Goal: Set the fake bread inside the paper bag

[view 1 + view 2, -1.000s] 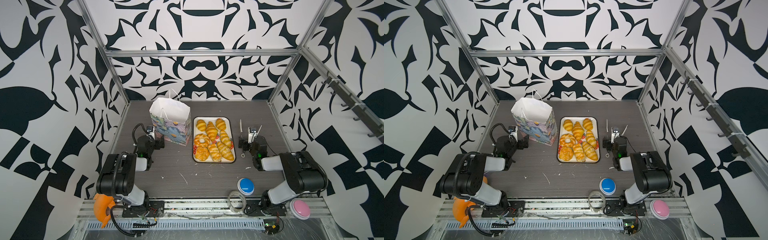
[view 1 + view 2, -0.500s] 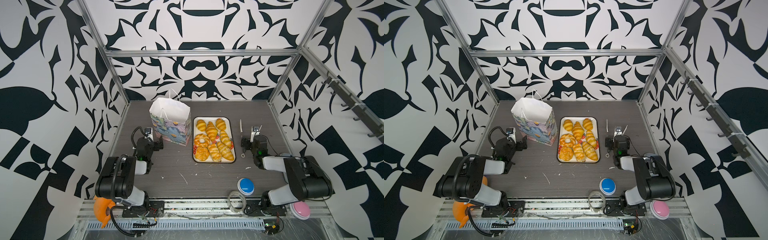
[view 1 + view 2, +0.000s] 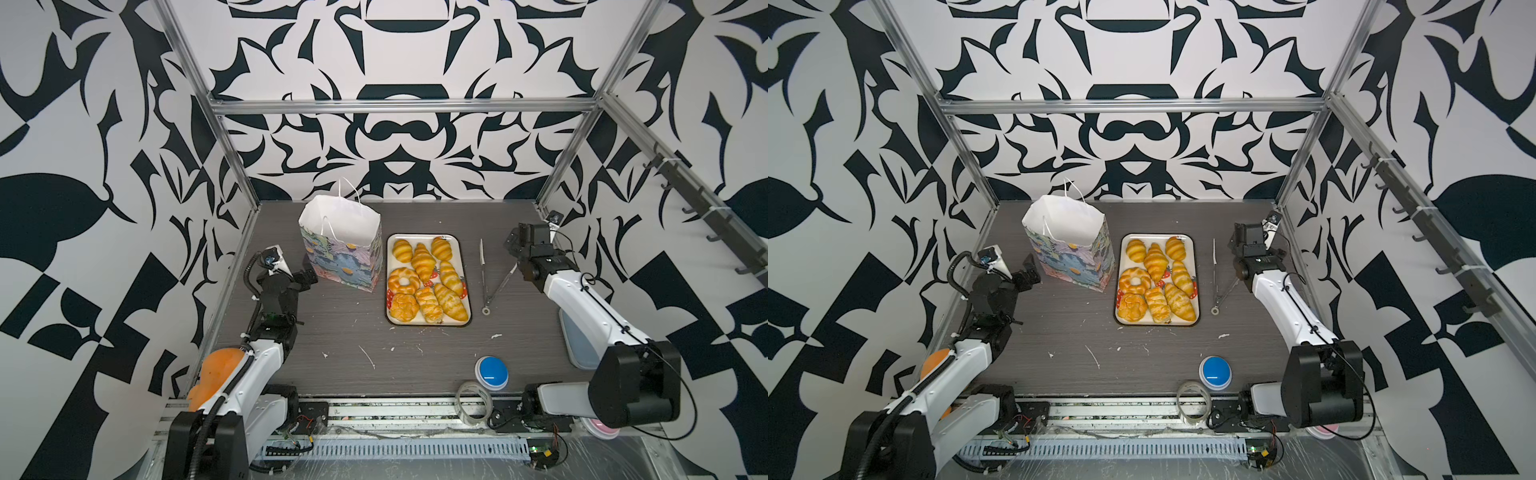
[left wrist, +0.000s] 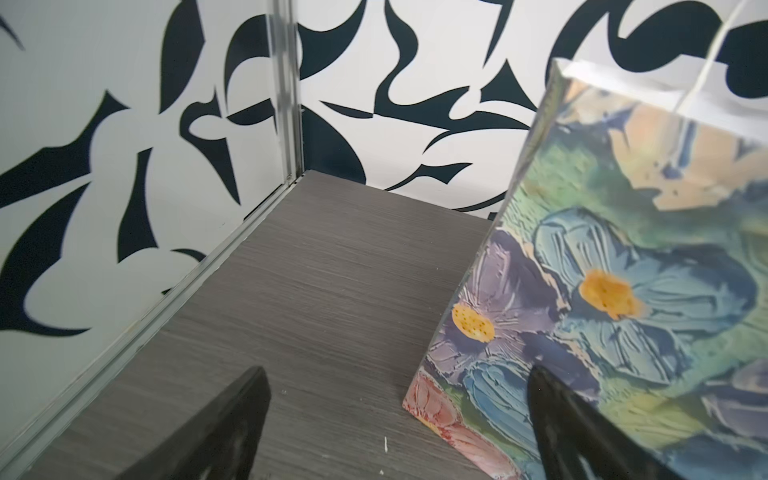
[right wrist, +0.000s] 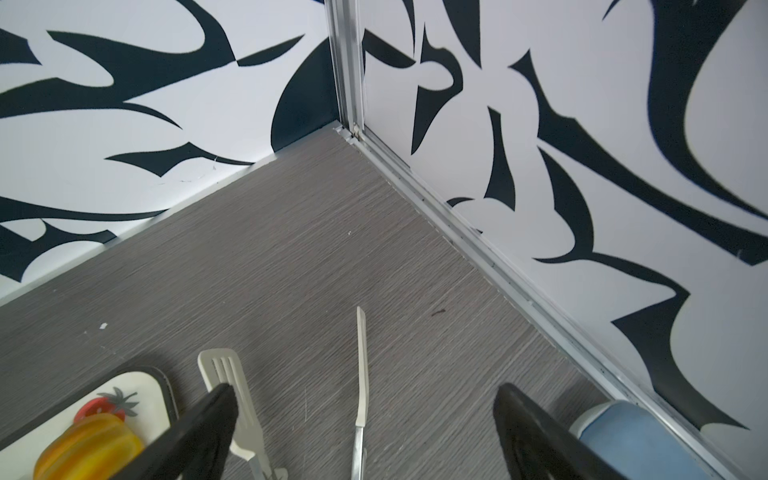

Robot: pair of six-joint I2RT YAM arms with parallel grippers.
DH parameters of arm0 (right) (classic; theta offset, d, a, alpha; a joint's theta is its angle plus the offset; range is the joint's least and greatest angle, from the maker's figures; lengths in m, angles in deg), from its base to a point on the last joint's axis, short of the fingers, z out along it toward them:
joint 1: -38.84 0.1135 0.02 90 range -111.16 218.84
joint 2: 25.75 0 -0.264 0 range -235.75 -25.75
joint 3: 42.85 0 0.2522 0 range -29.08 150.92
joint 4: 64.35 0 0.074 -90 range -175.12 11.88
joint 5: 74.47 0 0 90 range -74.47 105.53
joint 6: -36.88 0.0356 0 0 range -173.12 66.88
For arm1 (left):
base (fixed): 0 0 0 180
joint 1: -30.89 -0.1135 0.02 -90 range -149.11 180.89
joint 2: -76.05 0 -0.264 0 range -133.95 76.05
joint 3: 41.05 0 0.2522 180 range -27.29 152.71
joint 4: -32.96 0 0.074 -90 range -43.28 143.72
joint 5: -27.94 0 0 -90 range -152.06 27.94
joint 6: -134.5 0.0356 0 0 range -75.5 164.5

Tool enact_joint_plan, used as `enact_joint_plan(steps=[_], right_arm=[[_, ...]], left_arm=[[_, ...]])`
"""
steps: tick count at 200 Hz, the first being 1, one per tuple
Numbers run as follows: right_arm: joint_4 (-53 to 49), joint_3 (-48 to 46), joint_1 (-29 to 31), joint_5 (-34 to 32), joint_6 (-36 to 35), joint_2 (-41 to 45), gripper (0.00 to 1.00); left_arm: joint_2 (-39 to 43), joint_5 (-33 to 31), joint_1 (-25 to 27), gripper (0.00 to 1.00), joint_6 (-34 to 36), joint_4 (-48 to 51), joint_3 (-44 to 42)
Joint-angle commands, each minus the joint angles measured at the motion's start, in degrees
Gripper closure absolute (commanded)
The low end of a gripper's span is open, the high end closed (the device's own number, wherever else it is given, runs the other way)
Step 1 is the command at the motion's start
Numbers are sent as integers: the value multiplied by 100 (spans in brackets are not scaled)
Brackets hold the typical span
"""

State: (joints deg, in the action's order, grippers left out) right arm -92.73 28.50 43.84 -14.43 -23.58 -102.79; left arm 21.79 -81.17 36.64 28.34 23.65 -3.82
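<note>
The paper bag stands upright and open at the back left, flower-printed with a white lining. Several glossy golden pieces of fake bread lie on a cream tray just right of the bag. My left gripper is open and raised beside the bag's left side; in the left wrist view the left gripper faces the bag's near corner. My right gripper is open and empty above the table right of the tray.
Metal tongs lie spread on the table between tray and right arm. A blue button and a tape roll sit at the front edge. A pale blue container stands by the right wall. Patterned walls close three sides.
Both arms have unfolded from low tucked poses. The right gripper has risen and moved back towards the right rear corner. The left gripper has lifted well up beside the bag.
</note>
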Motion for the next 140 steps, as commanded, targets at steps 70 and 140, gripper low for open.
enact_joint_plan(steps=[70,140], right_arm=[[-1601,334,28,1182,86,-266,0],[-1736,417,373,724,-212,-868,0]], left_arm=[[-31,283,13,1,-1507,4480,2563],[-704,1206,4,1,-1065,5152,4079]])
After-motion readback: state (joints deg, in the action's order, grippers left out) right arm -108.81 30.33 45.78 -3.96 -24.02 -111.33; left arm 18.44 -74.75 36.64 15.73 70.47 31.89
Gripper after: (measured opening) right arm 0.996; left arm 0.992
